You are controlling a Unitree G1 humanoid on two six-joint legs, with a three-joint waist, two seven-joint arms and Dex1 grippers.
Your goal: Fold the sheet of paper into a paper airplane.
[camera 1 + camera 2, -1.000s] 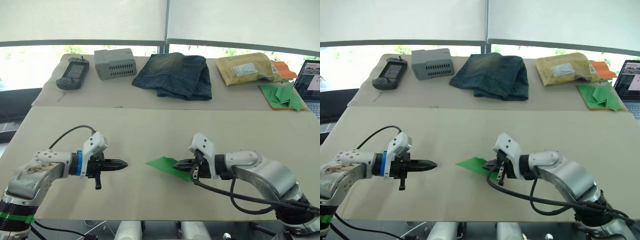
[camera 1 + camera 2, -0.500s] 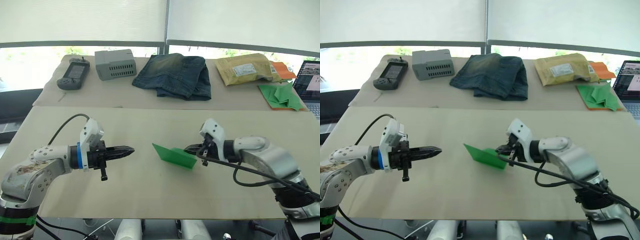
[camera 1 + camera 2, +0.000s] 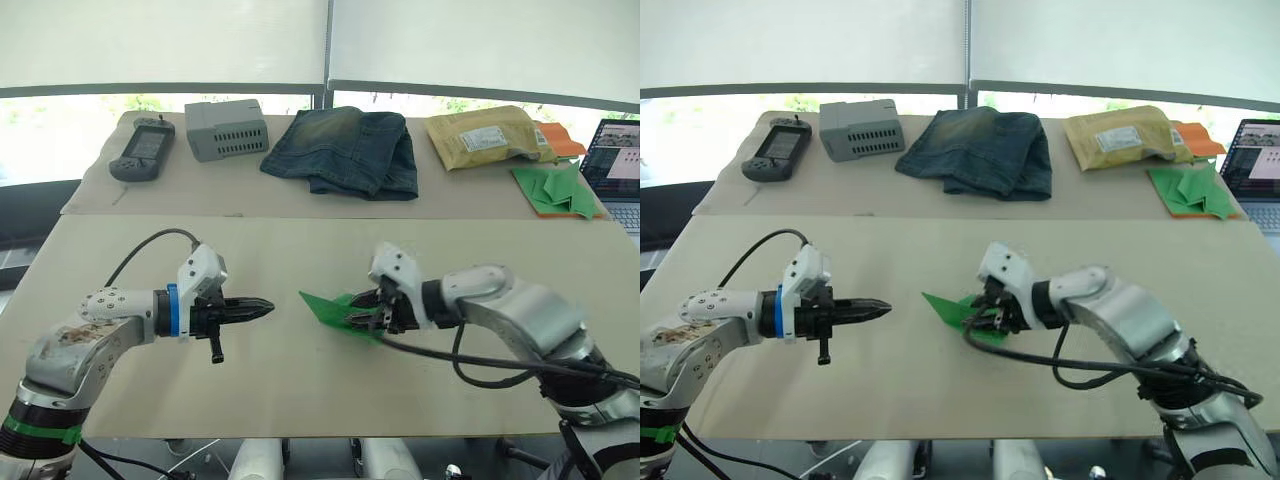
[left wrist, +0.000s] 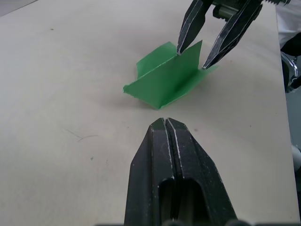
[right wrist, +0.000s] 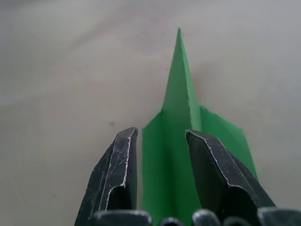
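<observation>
Fingers of left gripper (image 3: 262, 308) pressed together, holding nothing, tip aimed at 3 o'clock toward paper, near but apart. Paper airplane (image 3: 335, 309) on near table (image 3: 300, 250), centre, part-folded: flaps raised along central crease. Right gripper (image 3: 362, 311) at its 3 o'clock edge, fingers spread, straddling raised flap; contact looks likely, hard to confirm. Step in hand, my guess: closing fold. Next move calls for pinching flaps together along crease while left steadies nose.

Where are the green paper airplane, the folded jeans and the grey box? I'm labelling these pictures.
paper airplane (image 4: 164, 80), left wrist view, on its flat middle panel.
folded jeans (image 3: 345, 150), left eye view, middle of the denim.
grey box (image 3: 228, 128), left eye view, its vented front.
</observation>
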